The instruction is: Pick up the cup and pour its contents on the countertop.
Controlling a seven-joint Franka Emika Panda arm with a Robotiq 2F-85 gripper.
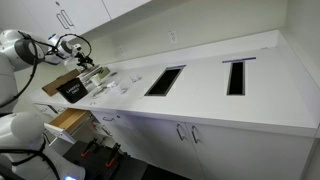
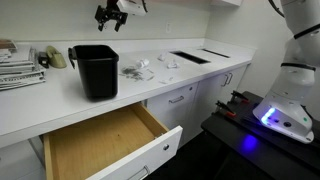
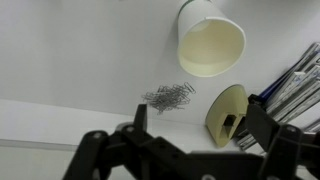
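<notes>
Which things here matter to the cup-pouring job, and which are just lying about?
Job: cup, standing upright; clips heaped near it; countertop; open pincer.
Lying about: black bin; open wooden drawer; stack of magazines; yellowish dispenser.

White cabinet doors (image 1: 188, 134) are fitted below the front edge of the countertop (image 1: 205, 95). A wooden drawer (image 2: 95, 146) is pulled open there. Upper cabinets (image 1: 82, 12) are mounted on the white wall (image 1: 200, 25).
</notes>
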